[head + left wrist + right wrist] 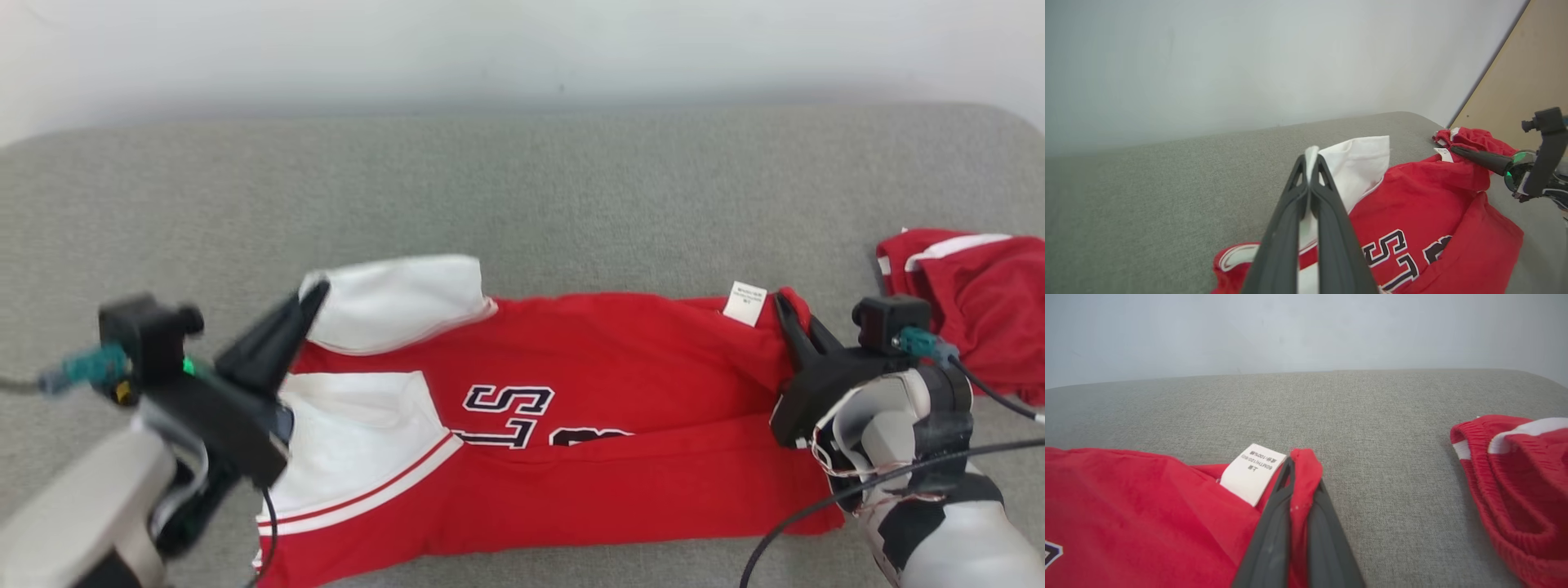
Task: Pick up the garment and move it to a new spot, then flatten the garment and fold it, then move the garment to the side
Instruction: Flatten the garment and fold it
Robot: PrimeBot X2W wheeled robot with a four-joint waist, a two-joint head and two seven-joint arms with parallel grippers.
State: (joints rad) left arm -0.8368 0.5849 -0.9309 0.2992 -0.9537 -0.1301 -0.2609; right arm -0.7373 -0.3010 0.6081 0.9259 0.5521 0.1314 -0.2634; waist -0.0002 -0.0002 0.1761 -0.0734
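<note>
Near left: left gripper [317, 287] pinching the white sleeve [400, 298] of the red jersey [620, 384], which lies across the grey cushion [522, 188], centre-near. At its right end, right gripper [780, 302] clamped on red hem beside white tag [744, 303]. Further right, red shorts [971, 302], apart.

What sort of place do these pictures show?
Probably an indoor workroom: a grey fabric-covered surface against a plain pale wall, with a red and white jersey and a second red garment on it.
</note>
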